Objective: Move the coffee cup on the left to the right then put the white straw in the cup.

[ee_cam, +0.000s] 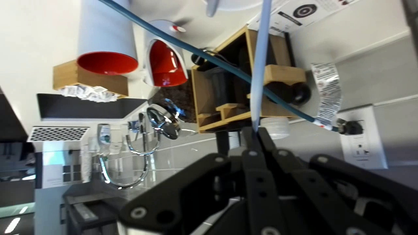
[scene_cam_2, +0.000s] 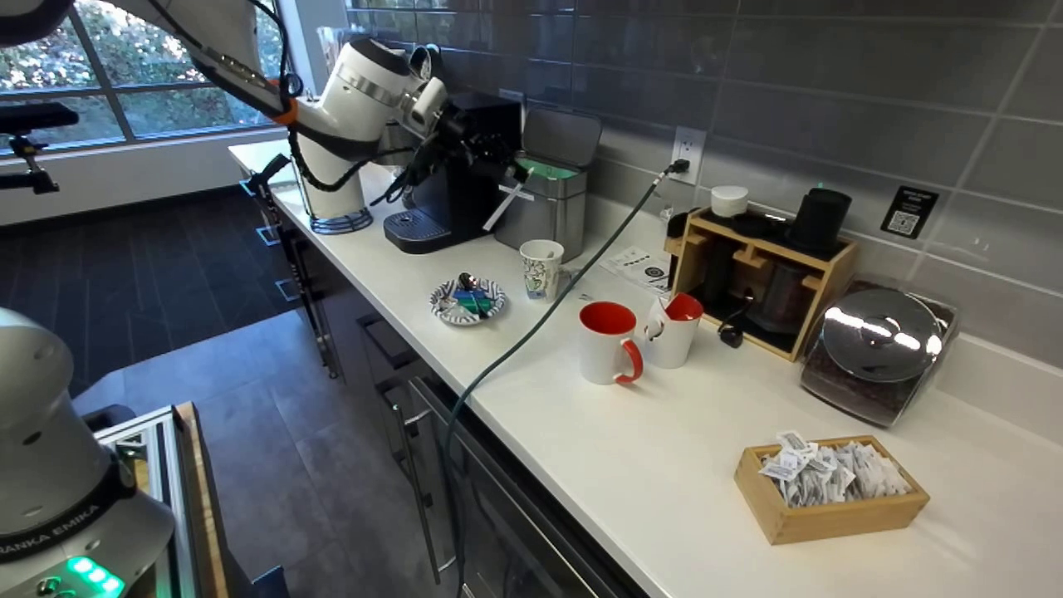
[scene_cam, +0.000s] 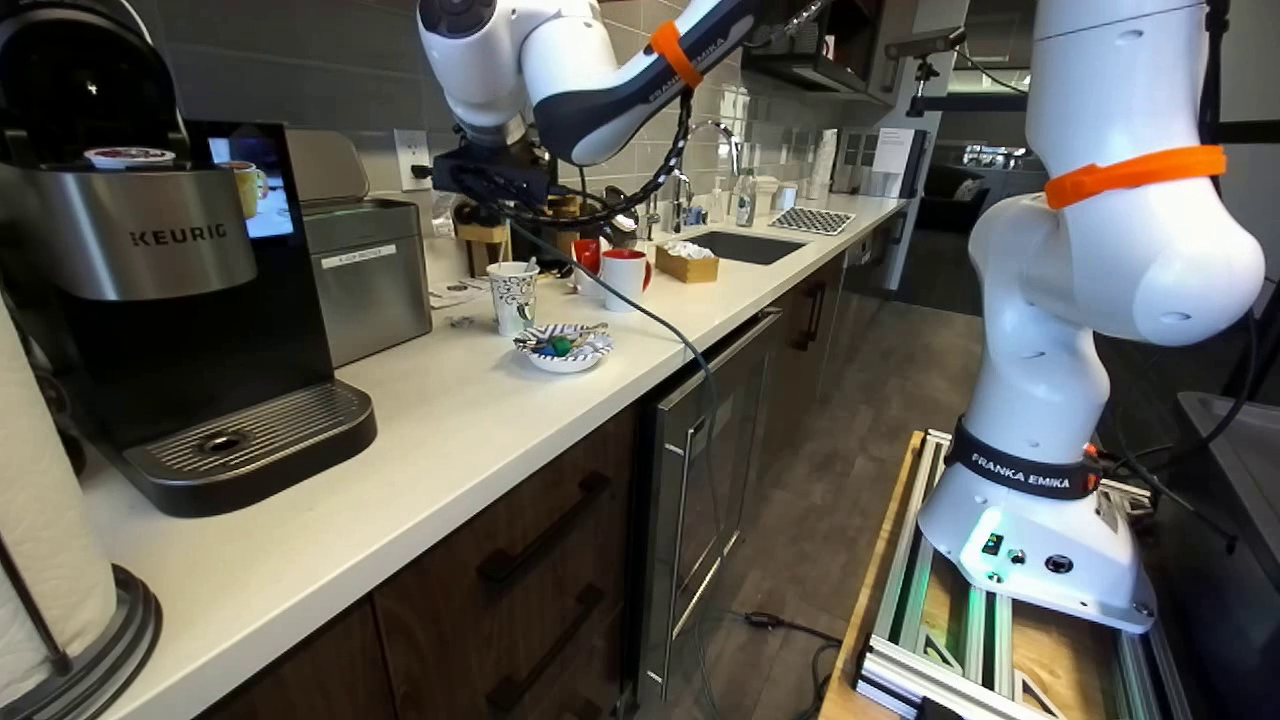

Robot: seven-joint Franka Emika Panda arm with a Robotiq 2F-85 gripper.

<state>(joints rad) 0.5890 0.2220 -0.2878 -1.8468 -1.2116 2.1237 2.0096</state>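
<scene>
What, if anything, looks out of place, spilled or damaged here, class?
A thin dark teal cable looks out of place: from the white wall outlet it stretches across the white countertop and hangs over the front edge, a possible snag hazard. No spill or damage shows.

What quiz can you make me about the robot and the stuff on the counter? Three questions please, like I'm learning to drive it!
1. True or false: the white straw is standing in the coffee cup.
2. Pick one. The gripper is pinching: A) a mug; B) the white straw; C) a cable.
3. Which is nearer the coffee cup: the patterned dish or the wooden box of packets?

Key:
1. False. The straw is in the gripper, with its free end outside the cup.
2. B.
3. The patterned dish.
</scene>
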